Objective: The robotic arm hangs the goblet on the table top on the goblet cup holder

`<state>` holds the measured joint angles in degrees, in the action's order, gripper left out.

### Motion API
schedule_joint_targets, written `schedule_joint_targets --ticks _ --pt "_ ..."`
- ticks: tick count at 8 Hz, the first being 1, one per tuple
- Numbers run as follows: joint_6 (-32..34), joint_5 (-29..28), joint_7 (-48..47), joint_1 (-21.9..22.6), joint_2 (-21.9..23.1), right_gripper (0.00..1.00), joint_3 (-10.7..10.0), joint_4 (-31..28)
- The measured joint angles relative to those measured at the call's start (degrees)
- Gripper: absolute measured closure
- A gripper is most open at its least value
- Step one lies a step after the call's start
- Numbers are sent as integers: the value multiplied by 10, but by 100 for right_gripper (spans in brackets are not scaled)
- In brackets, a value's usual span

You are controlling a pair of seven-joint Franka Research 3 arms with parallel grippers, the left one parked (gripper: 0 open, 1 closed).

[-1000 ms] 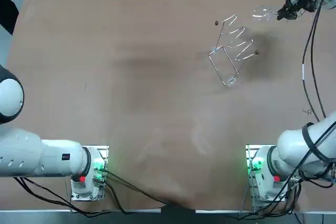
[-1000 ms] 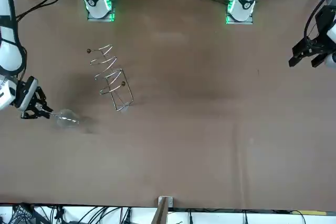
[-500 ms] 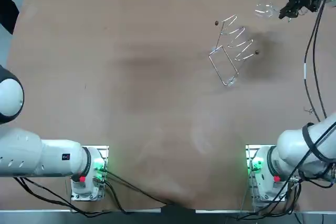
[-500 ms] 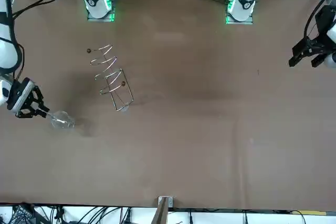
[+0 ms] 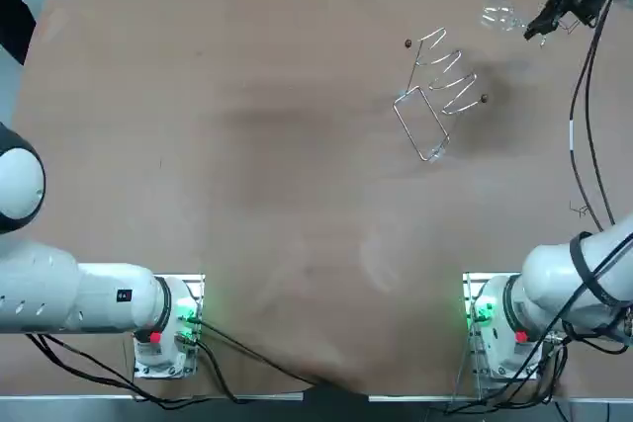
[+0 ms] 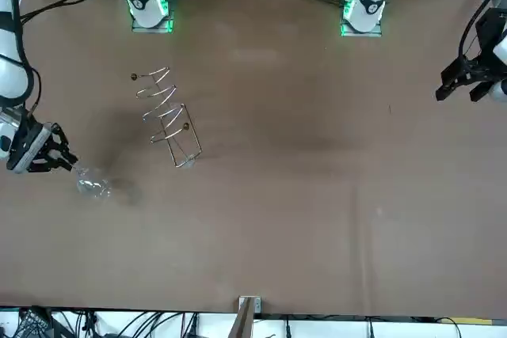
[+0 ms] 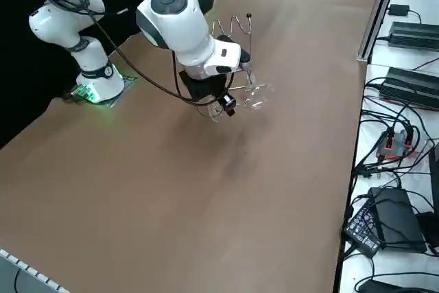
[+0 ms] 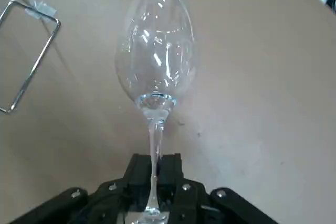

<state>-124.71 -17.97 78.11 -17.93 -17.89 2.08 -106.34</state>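
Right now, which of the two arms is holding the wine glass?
The right one: the right gripper pinches the goblet by its stem, near the wire rack. The left gripper holds nothing.

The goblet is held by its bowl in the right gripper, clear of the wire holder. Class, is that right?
Not quite: the right gripper holds the goblet by its stem, not its bowl, as the right wrist view shows. It is clear of the wire holder.
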Motion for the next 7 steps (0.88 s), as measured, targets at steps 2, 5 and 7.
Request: schedule_joint_targets --ticks 2,5,7 --pt "39 23 -116 6 7 89 0 0" --pt "167 84 -358 30 43 89 5 9" --pt "256 85 -470 41 52 89 6 41"
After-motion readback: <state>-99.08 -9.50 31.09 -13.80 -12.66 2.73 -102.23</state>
